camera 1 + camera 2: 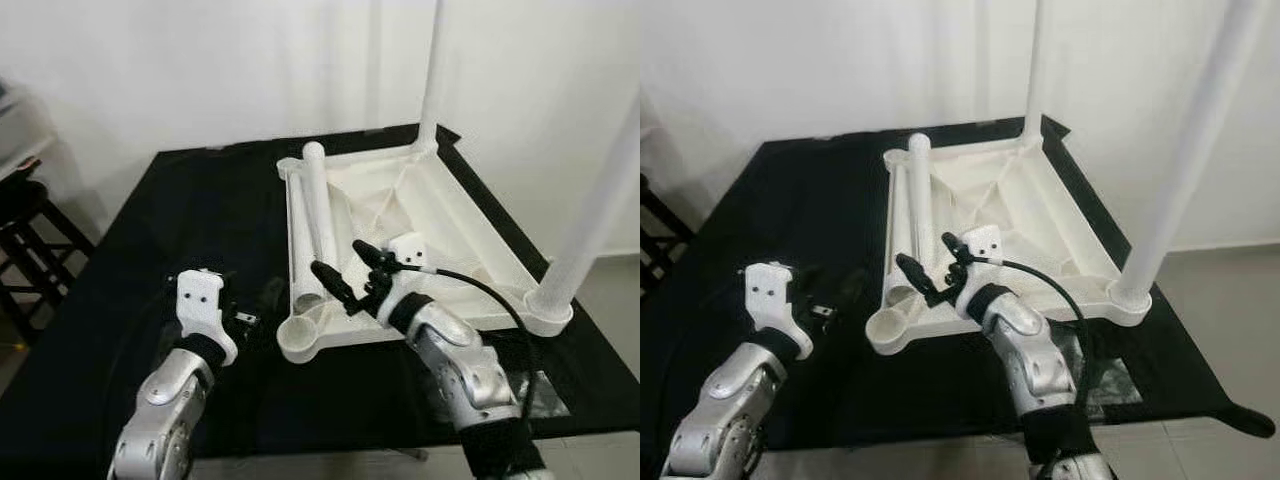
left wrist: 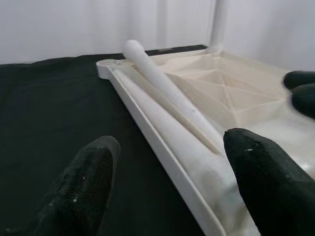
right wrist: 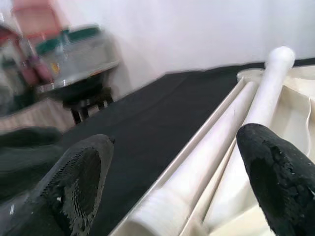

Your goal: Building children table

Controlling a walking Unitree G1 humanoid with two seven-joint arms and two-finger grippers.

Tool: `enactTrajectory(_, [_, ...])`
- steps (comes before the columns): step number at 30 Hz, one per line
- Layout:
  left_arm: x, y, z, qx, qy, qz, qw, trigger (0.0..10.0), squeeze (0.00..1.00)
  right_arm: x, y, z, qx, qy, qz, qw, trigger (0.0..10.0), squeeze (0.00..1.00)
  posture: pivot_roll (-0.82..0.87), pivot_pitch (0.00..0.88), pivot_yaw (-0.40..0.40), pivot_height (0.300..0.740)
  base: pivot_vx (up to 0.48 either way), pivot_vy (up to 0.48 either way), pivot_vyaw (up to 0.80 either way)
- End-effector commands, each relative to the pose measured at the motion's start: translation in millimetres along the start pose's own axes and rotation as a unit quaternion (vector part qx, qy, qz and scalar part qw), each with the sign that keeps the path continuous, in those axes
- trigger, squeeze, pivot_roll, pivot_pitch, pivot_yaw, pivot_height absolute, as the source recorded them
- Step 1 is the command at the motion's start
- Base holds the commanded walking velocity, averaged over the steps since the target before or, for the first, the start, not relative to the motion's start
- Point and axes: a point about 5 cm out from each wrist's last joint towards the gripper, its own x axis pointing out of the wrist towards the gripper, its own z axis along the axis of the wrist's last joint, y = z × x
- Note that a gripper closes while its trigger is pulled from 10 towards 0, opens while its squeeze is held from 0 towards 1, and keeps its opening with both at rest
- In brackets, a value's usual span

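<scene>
On the black worktop [image 1: 150,230] lies an upturned white tabletop [image 1: 440,215], two legs [image 1: 590,220] standing in its far and right corners and two loose legs [image 1: 318,215] lying inside. Both claws gape empty: right claw [image 1: 348,268] over the loose legs, left claw [image 2: 172,187] beside the rim.

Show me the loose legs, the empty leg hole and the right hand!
loose legs [image 1: 315,215], left eye view, middle of the upper tube.
leg hole [image 1: 299,335], left eye view, socket rim.
right hand [image 1: 345,270], left eye view, between its fingertips.
</scene>
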Motion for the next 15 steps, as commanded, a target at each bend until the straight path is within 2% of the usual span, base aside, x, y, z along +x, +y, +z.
enactTrajectory(1, [0.7,-7.1,1.5,0.009,-0.002,-0.024,1.0,10.0,0.0,-6.4,-7.0,-0.5,0.003,-0.001,-0.012,1.0,10.0,0.0,-0.11,0.026,0.075,0.74,0.0,0.0,0.0])
enactTrajectory(7, [-0.3,-9.5,4.6,0.029,-0.001,-0.046,0.999,10.0,0.0,-6.6,-6.1,-1.2,0.009,0.0,-0.009,1.0,10.0,0.0,-0.1,0.026,0.072,0.74,0.0,0.0,0.0])
enactTrajectory(12, [-0.3,-10.1,6.3,0.051,0.001,-0.062,0.997,10.0,0.0,-6.9,-6.0,-1.2,0.013,0.002,-0.007,1.0,10.0,0.0,-0.1,0.027,0.073,0.74,0.0,0.0,-0.8])
enactTrajectory(13, [-0.4,-10.3,6.7,0.058,0.002,-0.067,0.996,10.0,0.0,-7.0,-6.1,-1.2,0.012,0.002,-0.008,1.0,10.0,0.0,-0.1,0.027,0.073,0.74,0.0,0.0,-0.8])
enactTrajectory(14, [-0.9,-9.8,7.6,0.083,0.006,-0.081,0.993,10.0,0.0,-7.2,-6.0,-1.0,0.013,0.001,-0.008,1.0,10.0,0.0,-0.1,0.026,0.071,0.74,0.0,0.0,-0.8])
enactTrajectory(15, [-0.9,-9.8,7.6,0.083,0.006,-0.081,0.993,10.0,0.0,-7.2,-6.0,-1.0,0.013,0.001,-0.008,1.0,10.0,0.0,-0.1,0.026,0.071,0.74,0.0,0.0,-0.8])
